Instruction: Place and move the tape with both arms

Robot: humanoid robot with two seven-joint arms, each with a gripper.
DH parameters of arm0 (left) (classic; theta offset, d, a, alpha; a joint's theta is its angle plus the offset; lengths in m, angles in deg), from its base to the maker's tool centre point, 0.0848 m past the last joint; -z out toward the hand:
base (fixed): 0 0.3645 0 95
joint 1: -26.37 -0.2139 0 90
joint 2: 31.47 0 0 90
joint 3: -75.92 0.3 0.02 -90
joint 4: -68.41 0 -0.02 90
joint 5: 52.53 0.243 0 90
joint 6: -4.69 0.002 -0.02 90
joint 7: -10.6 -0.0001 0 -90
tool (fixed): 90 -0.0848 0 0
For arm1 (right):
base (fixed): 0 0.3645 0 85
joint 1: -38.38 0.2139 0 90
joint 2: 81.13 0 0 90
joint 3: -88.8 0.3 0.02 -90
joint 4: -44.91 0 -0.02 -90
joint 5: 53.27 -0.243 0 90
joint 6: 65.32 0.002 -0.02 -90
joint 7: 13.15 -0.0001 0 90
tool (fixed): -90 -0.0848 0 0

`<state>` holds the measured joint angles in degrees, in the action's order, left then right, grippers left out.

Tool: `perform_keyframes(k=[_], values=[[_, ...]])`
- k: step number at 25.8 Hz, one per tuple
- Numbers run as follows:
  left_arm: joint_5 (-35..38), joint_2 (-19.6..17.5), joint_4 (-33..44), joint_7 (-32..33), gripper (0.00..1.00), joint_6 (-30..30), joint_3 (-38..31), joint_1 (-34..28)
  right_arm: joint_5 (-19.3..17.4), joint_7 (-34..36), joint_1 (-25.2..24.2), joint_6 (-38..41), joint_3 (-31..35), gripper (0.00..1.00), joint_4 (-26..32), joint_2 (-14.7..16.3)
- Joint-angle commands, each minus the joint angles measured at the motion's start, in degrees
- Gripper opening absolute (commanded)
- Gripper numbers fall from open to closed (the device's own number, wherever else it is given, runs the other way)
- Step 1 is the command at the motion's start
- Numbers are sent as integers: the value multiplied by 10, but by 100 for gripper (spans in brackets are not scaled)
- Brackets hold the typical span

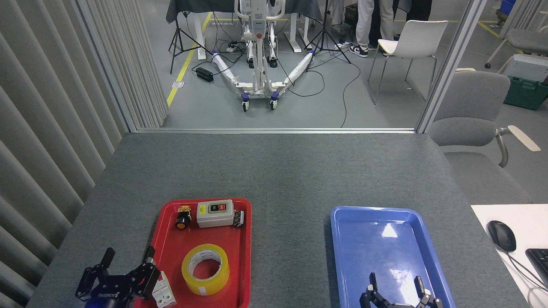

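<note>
**Tape roll waits in red tray as 2 tools hover at table's near edge**

A grey felt-topped table (282,171) fills the head view, carrying 2 shallow trays side by side and well apart. The blue tray (342,256), on the right, shows only a bare, glossy floor. The red tray (244,273), on the left, holds the tape (205,269), a yellow translucent roll lying flat on its side with its white core facing up, in the near half of the tray. Behind the roll, along the tray's far wall, sit a beige switch box (215,213) with 2 buttons, a small black connector (239,218) just right of it, and a black push-button part (183,220) with an orange face to its left.

The left tool (128,267) sits at the tray's near-left corner, its black fingers spread, just left of the tape and not touching it; a white socket-like block (164,293) lies close beside it on the tray's edge. The right tool (396,287) rises from the bottom edge over the blue tray, fingers spread and pinching nothing, well apart from the tape.

Beyond the table, a white chair (413,38) and a wheeled lift frame (259,81) stand on the floor.
</note>
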<state>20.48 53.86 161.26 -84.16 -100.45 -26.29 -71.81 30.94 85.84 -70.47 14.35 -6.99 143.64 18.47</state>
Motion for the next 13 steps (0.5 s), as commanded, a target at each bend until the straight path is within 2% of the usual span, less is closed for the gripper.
perform_keyframes(k=[1,13], values=[[-2,0,-7,2,99,0,0,2,2,27,-9,5,3,99,8,1],[-6,2,-14,5,99,4,0,4,0,35,-3,24,10,99,7,8]])
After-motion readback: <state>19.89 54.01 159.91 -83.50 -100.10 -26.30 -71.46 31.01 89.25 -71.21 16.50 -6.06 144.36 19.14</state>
